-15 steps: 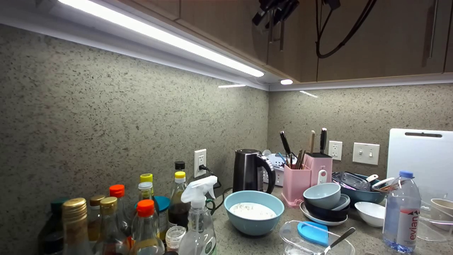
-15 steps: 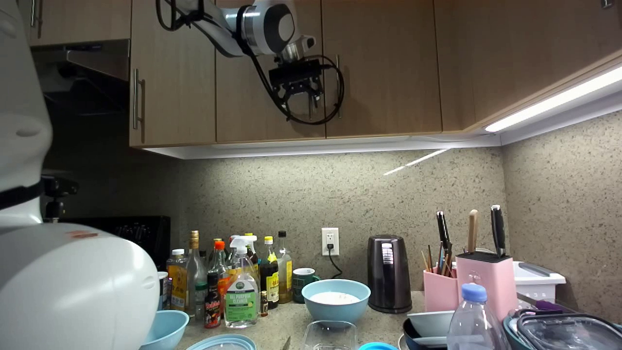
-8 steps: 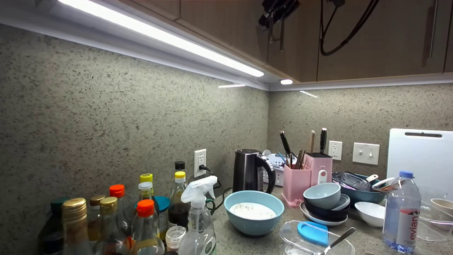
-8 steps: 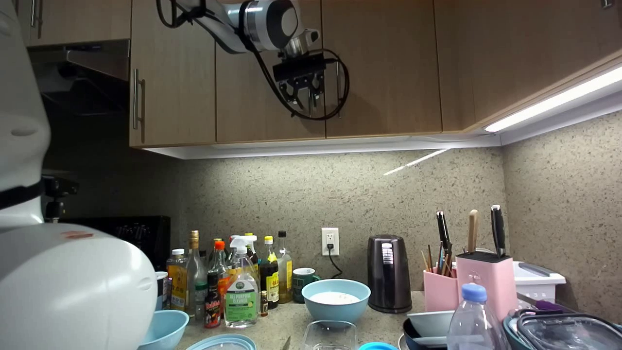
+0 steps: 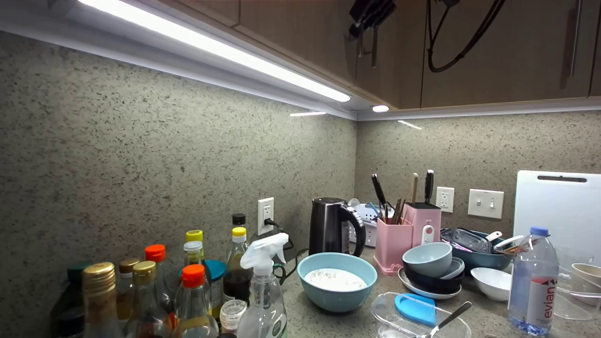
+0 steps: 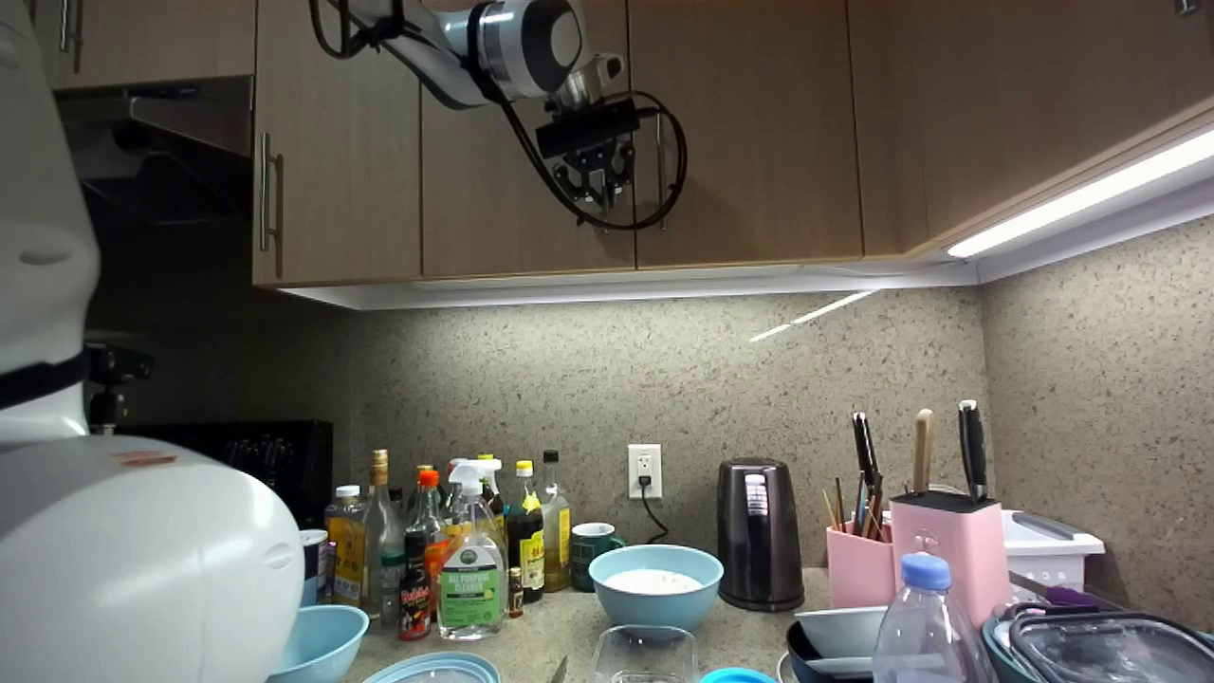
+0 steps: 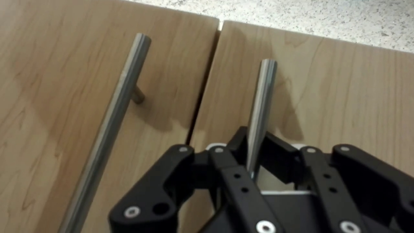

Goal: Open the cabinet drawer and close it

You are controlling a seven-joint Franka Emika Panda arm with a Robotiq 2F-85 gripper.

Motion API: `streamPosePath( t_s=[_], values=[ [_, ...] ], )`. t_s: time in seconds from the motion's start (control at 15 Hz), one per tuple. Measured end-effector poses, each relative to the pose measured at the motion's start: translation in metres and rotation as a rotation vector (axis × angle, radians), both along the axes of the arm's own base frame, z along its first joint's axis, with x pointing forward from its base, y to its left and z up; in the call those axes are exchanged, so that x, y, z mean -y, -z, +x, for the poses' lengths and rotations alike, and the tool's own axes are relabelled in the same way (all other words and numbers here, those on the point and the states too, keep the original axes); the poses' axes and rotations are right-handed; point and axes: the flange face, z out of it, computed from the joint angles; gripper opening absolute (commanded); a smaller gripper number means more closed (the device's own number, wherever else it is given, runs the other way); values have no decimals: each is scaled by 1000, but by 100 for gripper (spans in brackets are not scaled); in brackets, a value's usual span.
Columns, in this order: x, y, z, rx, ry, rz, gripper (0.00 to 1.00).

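The cabinet drawer is a flat wooden wall-cabinet door (image 7: 343,106), standing level with its neighbour across a narrow dark seam. From it projects a slim silver bar handle (image 7: 263,94), whose free end shows in the wrist view. My gripper (image 7: 254,139) has its dark fingers (image 7: 279,153) brought together around this bar, one on each side. The bar's lower part disappears behind a finger link. In an exterior view the gripper (image 6: 599,190) hangs in front of the door (image 6: 503,209), near its right edge. Only the black underside of the gripper (image 5: 368,23) shows at the top in an exterior view.
A second silver handle (image 7: 110,123) runs beside the held one, on the neighbouring door (image 7: 42,81). A cable loop (image 6: 678,171) hangs round the gripper. Far below, the counter carries bottles, a blue bowl (image 6: 654,583), a kettle (image 6: 759,531) and a pink knife block (image 6: 948,545).
My gripper's fingers have gone from apart to drawn together on the handle. In the exterior views the gripper has shifted slightly right and up. The door looks unmoved.
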Motion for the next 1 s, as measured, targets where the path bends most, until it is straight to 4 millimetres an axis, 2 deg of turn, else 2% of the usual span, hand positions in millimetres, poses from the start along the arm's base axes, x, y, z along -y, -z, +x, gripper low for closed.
streamPosePath(
  t_s=[0.27, 0.67, 0.73, 1.0],
  values=[
    [-3, 0, -8, 8, 3, -54, 5],
    [10, 5, -47, 44, 17, -20, 4],
    [11, 6, -51, 51, 25, -3, 10],
    [12, 6, -53, 44, 52, 42, 10]
  ],
)
